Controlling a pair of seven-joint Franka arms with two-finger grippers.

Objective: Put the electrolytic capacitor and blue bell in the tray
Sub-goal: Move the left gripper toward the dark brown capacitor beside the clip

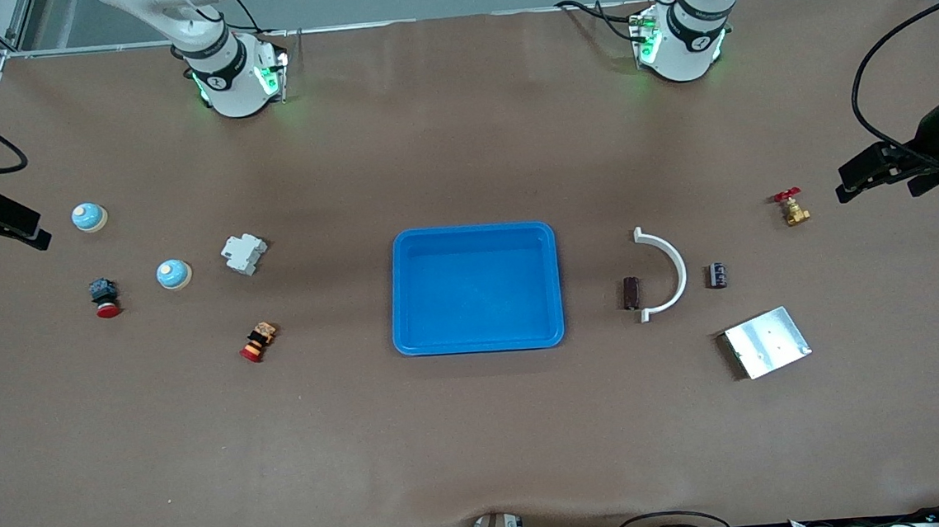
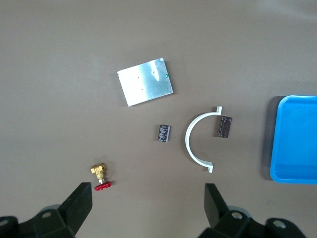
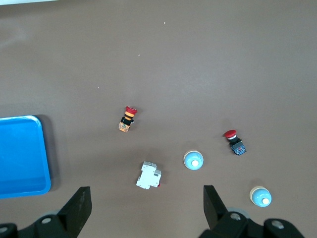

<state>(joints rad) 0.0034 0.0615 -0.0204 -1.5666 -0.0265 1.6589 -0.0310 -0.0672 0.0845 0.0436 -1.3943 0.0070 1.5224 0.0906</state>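
Note:
The bright-blue tray (image 1: 396, 295) lies at the table's middle and holds nothing. Two blue bells (image 1: 89, 216) (image 1: 174, 274) stand toward the right arm's end; both show in the right wrist view (image 3: 260, 196) (image 3: 193, 160). A dark electrolytic capacitor (image 1: 717, 274) (image 2: 164, 133) and a brown one (image 1: 630, 293) (image 2: 224, 126) lie toward the left arm's end, either side of a white curved bracket (image 1: 670, 270). My right gripper (image 1: 31, 230) (image 3: 147, 203) is open and empty, high over its table end. My left gripper (image 1: 842, 181) (image 2: 148, 203) is open and empty, high over its end.
A silver plate (image 1: 767, 342) and a brass valve with a red handle (image 1: 793, 208) lie near the capacitors. A white circuit breaker (image 1: 244, 254) and two red-capped push buttons (image 1: 106, 297) (image 1: 258, 342) lie near the bells.

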